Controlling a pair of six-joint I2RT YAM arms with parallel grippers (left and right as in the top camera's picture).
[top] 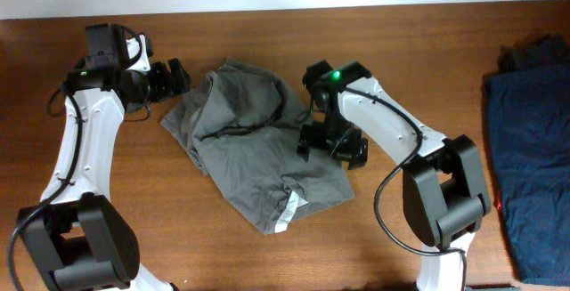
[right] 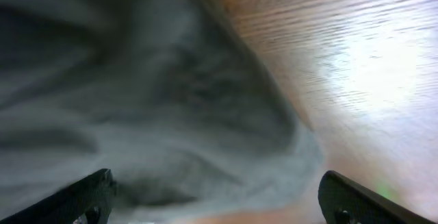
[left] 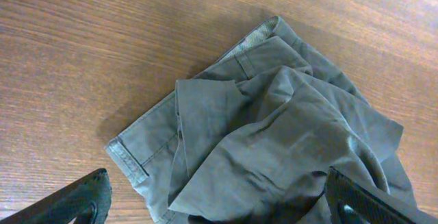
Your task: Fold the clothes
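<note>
The grey garment (top: 249,140) lies crumpled on the wooden table, with its white inner label at the lower edge. My left gripper (top: 171,79) is open at the garment's upper left corner; its wrist view shows the rumpled cloth (left: 274,128) and the waistband between the spread fingers (left: 219,207). My right gripper (top: 331,144) is open at the garment's right edge. Its wrist view is blurred and shows grey cloth (right: 150,101) just ahead of the spread fingers (right: 219,203). Neither gripper holds the cloth.
Dark navy-blue garments (top: 530,149) lie piled at the table's right edge. The wooden table (top: 427,33) runs to a white wall at the back.
</note>
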